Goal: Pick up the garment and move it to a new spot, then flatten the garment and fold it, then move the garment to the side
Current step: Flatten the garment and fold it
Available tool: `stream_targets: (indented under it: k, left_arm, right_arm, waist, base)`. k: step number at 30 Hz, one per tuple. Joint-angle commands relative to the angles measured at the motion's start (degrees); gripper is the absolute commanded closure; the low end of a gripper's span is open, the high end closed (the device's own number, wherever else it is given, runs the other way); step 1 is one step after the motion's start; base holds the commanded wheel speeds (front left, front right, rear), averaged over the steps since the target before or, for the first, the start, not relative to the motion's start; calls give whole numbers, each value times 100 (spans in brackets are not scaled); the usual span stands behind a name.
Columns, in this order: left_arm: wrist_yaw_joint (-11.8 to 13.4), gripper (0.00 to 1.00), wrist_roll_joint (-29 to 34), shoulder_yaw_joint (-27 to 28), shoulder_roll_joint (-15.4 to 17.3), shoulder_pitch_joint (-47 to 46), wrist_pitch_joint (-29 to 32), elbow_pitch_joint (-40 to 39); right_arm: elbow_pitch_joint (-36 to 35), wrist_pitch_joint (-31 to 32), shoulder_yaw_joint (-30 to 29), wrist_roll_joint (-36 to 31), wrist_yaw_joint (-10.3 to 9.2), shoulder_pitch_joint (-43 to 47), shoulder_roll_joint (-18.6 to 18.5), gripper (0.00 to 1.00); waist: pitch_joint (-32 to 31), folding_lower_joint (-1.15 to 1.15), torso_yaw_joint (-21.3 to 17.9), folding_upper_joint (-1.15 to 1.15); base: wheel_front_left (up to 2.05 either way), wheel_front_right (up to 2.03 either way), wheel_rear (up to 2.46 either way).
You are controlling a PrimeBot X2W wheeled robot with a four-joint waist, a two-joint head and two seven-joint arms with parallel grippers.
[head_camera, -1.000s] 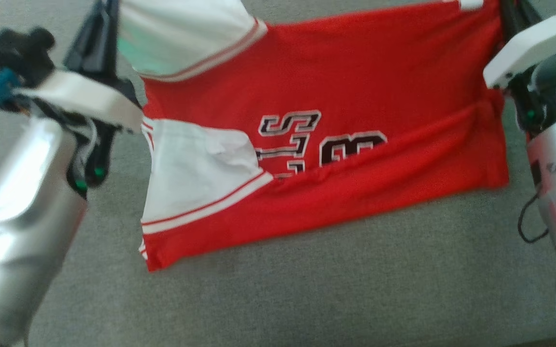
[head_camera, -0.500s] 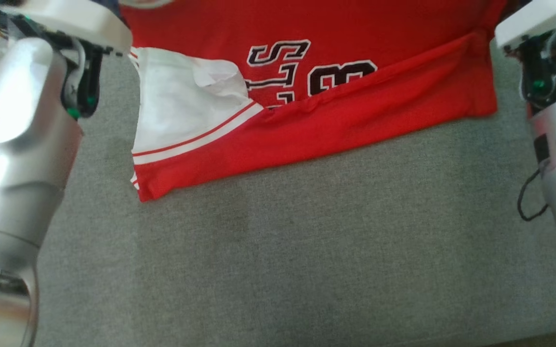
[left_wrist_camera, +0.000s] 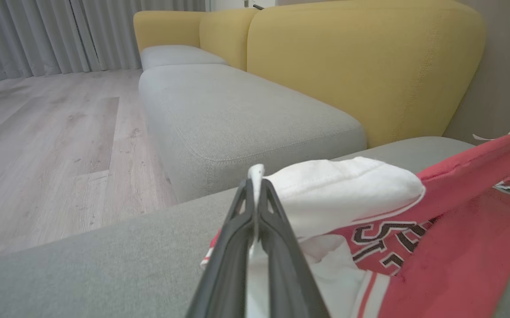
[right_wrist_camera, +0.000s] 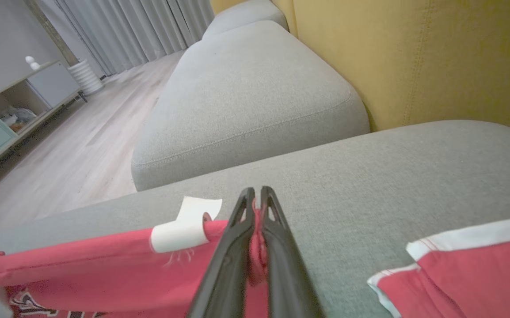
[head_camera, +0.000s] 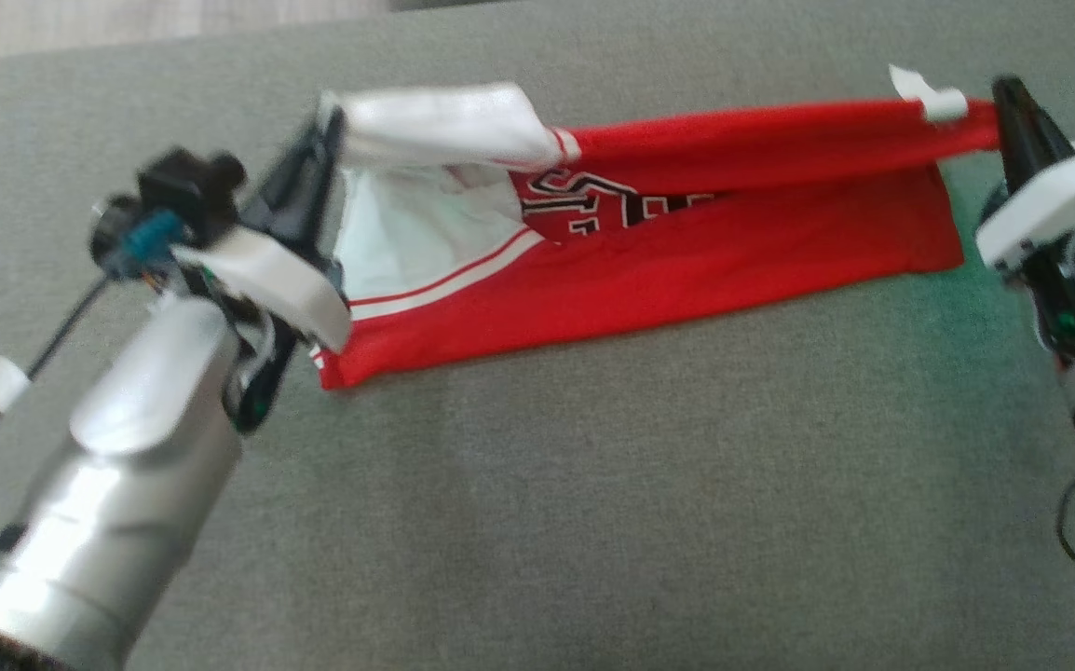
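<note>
Likely folding: left gripper [head_camera: 328, 116] and right gripper [head_camera: 1008, 89] pinch the red-and-white fabric jersey [head_camera: 687, 252], edge raised above grey upholstered cushion [head_camera: 593, 466]; next, lower edge evenly.

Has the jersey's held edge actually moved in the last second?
Yes. Against the near hem lying on the cushion, the jersey's held edge has come toward the robot, covering part of the print.

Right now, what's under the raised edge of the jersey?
Under the raised edge of the jersey lie its own lower layer, a white sleeve and part of the black lettering, resting on the grey cushion. The fold covers only part of the lettering.
</note>
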Motion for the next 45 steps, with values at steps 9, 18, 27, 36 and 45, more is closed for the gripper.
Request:
stream_targets:
  k: [9, 18, 27, 36, 45]
  left_arm:
    - [58, 100, 0, -388, 747, 887, 878, -1165]
    - [313, 100, 99, -628, 919, 1193, 1306, -1648]
    - [475, 42, 77, -697, 972, 1202, 1634, -1650]
    - [873, 0, -31, -331, 805, 1181, 1065, -1678]
    - [1412, 0, -530, 824, 168, 1376, -343, -1997]
  right_arm:
    - [-136, 649, 553, 211, -4, 631, -554, 100]
    - [101, 920, 855, -113, -4, 612, -755, 100]
    - [268, 839, 1036, -232, -4, 370, -686, 0]
    - [-224, 70, 649, 307, -4, 243, -630, 0]
    - [-1177, -1145, -41, 455, -4, 573, -258, 0]
  waist:
    - [-292, 1, 203, 0]
    - [-150, 1, 185, 0]
    - [-19, 1, 136, 0]
    - [-257, 1, 113, 0]
    - [-647, 1, 62, 0]
  base:
    - [0, 0, 0]
    - [0, 0, 0]
    - [0, 0, 0]
    - [0, 0, 0]
    - [0, 0, 0]
